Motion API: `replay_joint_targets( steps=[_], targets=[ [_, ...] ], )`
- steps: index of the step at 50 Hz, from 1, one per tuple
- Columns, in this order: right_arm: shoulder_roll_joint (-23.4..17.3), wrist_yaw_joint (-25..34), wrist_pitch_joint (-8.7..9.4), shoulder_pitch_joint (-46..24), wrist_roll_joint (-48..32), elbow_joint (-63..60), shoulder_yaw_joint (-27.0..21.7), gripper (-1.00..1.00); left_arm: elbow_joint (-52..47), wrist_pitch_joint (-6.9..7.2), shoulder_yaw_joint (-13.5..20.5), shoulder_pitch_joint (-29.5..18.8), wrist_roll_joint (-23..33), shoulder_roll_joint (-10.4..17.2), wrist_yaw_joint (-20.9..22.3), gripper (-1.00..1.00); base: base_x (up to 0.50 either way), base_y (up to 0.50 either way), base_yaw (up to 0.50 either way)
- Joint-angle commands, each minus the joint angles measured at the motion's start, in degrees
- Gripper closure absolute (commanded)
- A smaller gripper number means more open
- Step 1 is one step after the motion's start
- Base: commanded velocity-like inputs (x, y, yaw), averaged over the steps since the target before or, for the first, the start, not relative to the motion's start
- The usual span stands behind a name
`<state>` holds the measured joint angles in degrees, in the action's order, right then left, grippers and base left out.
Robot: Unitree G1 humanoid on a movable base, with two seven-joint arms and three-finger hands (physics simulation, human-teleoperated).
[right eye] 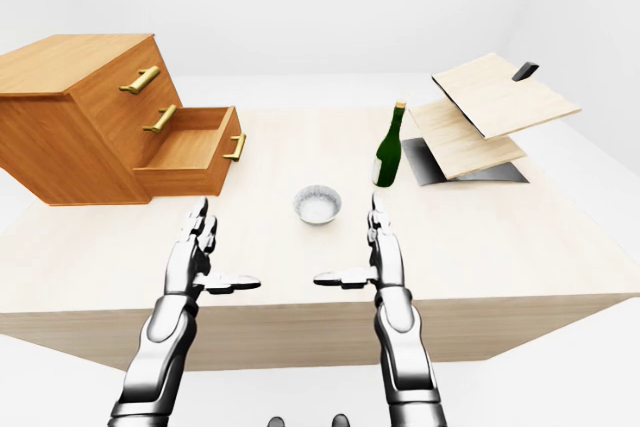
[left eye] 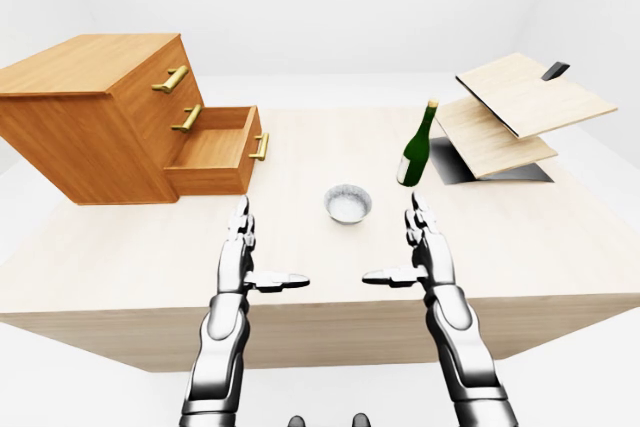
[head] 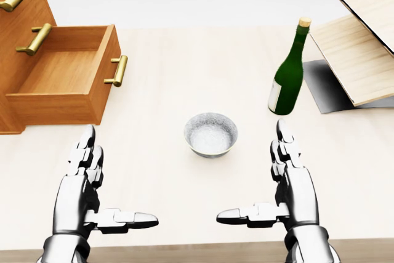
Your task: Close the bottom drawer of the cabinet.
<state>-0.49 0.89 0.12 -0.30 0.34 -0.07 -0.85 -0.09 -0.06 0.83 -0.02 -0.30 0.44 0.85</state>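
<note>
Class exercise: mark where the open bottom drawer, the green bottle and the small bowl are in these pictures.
bottom drawer (head: pixel 61 72): head view, on its bare inside floor.
green bottle (head: pixel 288 78): head view, on the glass body above the label.
small bowl (head: pixel 210 135): head view, on its inner bottom.

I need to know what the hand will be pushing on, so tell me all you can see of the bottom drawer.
The bottom drawer is a box of warm brown wood that stands pulled well out of the cabinet, and its inside looks empty. Its face carries one brass bar handle. The two drawers above it are shut. It hangs just above the pale table, at the head view's upper left. Nothing touches it: the left hand is open and below it in that view, well apart.
</note>
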Motion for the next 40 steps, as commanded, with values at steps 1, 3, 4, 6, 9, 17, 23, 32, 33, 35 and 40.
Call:
replay_joint_targets(
  steps=[1, 3, 4, 6, 9, 17, 23, 32, 33, 35, 40],
  targets=[
    [-0.76, 1.44, 0.36, -0.69, 0.22, -0.52, -1.19, -1.0, -0.6, 0.12, 1.19, 0.09, -0.31, 0.63, 1.28, -1.0, 0.0, 0.0, 0.0],
    [-0.74, 1.5, 0.49, -0.59, 0.24, -0.76, -1.18, -1.0, -0.83, 0.15, 1.1, 0.25, -0.23, 0.6, 1.3, -1.0, 0.0, 0.0, 0.0],
    [-0.75, 1.49, 0.69, -0.55, 0.22, -1.02, -1.18, -1.0, -0.9, 0.2, 1.08, 0.28, -0.23, 0.58, 1.31, -1.0, 0.0, 0.0, 0.0],
    [-0.72, 1.51, 1.0, -0.43, 0.19, -1.54, -1.16, -1.0, -0.47, -0.12, 1.12, 0.1, -0.22, 0.58, 1.31, -1.0, 0.0, 0.0, 0.0],
    [-0.64, 1.46, 1.35, -0.33, 0.04, -2.08, -1.02, -1.0, -0.95, 0.36, 1.14, 0.12, -0.29, 0.59, 1.32, -1.0, 0.0, 0.0, 0.0],
    [-0.72, 1.43, 2.98, 0.42, 0.03, -5.09, -1.16, -1.0, -0.75, 0.07, 1.14, 0.2, -0.19, 0.58, 1.29, -1.0, 0.0, 0.0, 0.0],
    [-1.92, 0.47, 4.88, 2.84, -0.63, -19.76, -4.68, -1.0, -0.99, 0.11, 1.09, 0.32, -0.22, 0.56, 1.34, -1.0, 0.0, 0.0, 0.0],
    [-4.25, 1.47, 4.88, 2.54, 5.4, -47.72, -21.44, -1.0, -3.64, 0.67, 0.38, 1.79, 0.31, 0.26, 1.33, -1.0, 0.0, 0.0, 0.0],
    [-4.79, 1.6, 4.88, 1.95, 6.5, -50.03, -23.63, -1.0, -3.36, 0.21, 0.29, 1.9, 0.39, 0.22, 1.38, -1.0, 0.0, 0.0, 0.0],
    [-6.16, 1.89, 4.88, 0.9, 9.42, -54.54, -28.68, -1.0, -3.26, 0.07, 0.22, 1.89, 0.5, 0.2, 1.4, -1.0, 0.0, 0.0, 0.0],
    [-11.47, -2.6, 4.88, 0.66, 25.8, -59.9, -47.42, -1.0, -3.45, 0.18, 0.14, 1.94, 0.62, 0.18, 1.38, -1.0, 0.0, 0.0, 0.0]
  ],
)
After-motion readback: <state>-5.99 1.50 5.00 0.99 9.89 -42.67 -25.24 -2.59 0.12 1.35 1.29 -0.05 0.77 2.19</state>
